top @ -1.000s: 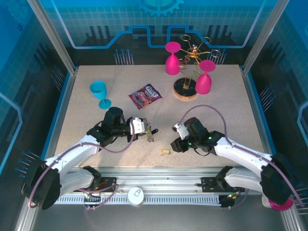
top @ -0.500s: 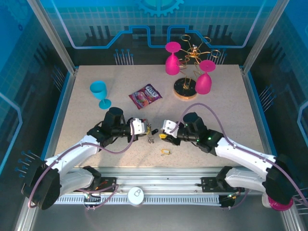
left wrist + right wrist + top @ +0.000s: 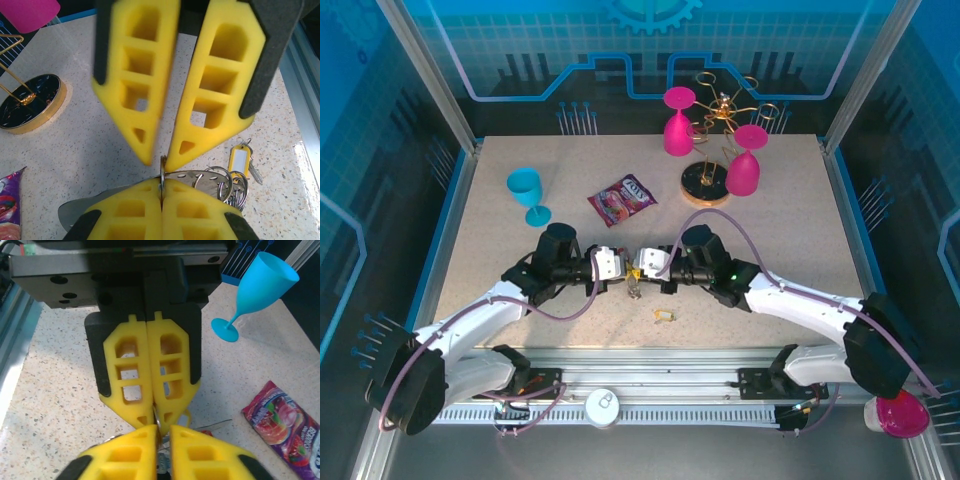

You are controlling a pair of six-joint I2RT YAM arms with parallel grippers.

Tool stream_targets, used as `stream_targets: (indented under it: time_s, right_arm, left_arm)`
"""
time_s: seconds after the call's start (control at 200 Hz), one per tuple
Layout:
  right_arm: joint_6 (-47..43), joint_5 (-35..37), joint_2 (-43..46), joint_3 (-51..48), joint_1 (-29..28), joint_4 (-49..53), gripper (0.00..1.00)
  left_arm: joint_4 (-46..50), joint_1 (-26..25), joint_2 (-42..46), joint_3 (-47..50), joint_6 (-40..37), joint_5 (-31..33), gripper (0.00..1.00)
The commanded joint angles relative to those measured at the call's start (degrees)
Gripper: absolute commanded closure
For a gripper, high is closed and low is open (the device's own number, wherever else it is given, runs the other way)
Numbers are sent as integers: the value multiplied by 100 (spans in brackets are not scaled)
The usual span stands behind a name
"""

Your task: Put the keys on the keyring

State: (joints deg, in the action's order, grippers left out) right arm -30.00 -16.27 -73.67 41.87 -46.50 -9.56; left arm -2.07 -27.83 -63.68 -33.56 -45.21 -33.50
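Observation:
The keyring [image 3: 635,277], a metal hoop hung with small silvery rings, is held well above the table between both grippers. My left gripper [image 3: 621,266] is shut on the hoop's edge [image 3: 210,179], fingertips pressed together [image 3: 161,183]. From the other side my right gripper [image 3: 646,264] meets it tip to tip, its jaws down to a sliver around the same hoop edge [image 3: 157,418]. In the left wrist view the right gripper [image 3: 160,161] comes down from the top. One of the keys, with a yellow tag [image 3: 663,315], lies loose on the table [image 3: 239,161] below the hoop.
A blue goblet [image 3: 528,190] stands at the left and a purple snack packet [image 3: 622,198] behind the grippers. The gold rack's round base [image 3: 706,188] with two pink glasses is at the back right. The metal rail runs along the near edge.
My right gripper has swung left from the table's middle right to meet the left gripper, and its jaws have narrowed onto the keyring. The left arm has stayed still.

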Motion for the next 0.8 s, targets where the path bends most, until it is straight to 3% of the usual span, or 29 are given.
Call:
stream_targets:
  time_s: [0.0,0.15,0.31,0.43,0.796]
  right_arm:
    - [-111,-146,-73,184,-61,-168,93]
    - [-191,-191,-83,221,-69,-51,100]
    - [-196,-301,-104,269,-88,-61,100]
    - [-185,-316,-157,326,-154,-106,100]
    - [-97,-359,-288,417,-235,-170,100]
  left_arm:
    - [-140,-44,-13,34,-142,-298,100]
    - [-162,-44,-17,31,-117,-289,100]
    - [-210,-45,-43,16,-50,-263,100]
    - [-250,-51,-40,9,-22,-249,94]
    - [-250,-55,-31,8,-17,-192,94]
